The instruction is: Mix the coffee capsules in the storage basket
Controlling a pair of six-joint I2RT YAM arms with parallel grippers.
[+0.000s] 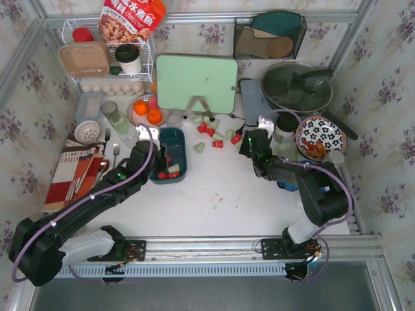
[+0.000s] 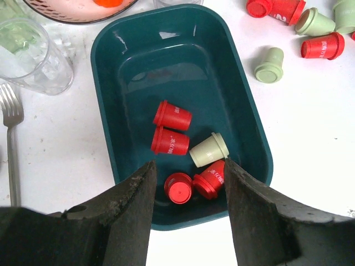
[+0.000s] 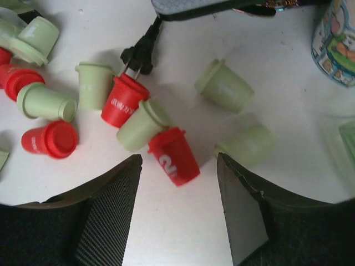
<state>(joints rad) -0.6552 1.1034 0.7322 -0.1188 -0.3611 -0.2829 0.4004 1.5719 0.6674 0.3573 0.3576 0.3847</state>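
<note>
**Capsule mix: both grippers wide, bulk of pods outside the basket**

Left side. The left gripper (image 2: pixel 188 165) hangs over the near end of the storage basket (image 2: pixel 111 83). Its fingers (image 2: pixel 130 205) are spread wide with nothing clamped between them. The dark teal basket sits on the white table left of centre, just right of a fork (image 2: pixel 11 138) and a drinking glass (image 2: pixel 30 55). Inside are five coffee capsules (image 2: pixel 170 141), four red and one mint, bunched at the near end; the far half is bare. Judgement: the bunch lies right under this gripper's reach, which would account for the lopsided fill. The wide stance suits a release or a stir.

Centre. The loose capsules (image 1: pixel 211 129) are scattered on the table between the basket and the right arm, in front of the pale green cutting board (image 1: pixel 196 81). Red and mint lie jumbled, some touching.

Right side. The right gripper (image 3: pixel 178 160) is low over that scatter, jaws wide and closed on nothing. A red capsule (image 3: pixel 173 155) lies on its side between the fingertips, touching a mint capsule (image 3: pixel 141 124). A black plug (image 3: pixel 138 52) rests at the pile's far edge. Judgement: the straddle looks like a pick set-up, and the touching mint pod may get nudged on closing. The task is at an early stage, with a red-heavy basket and most pods yet to go in.
</note>
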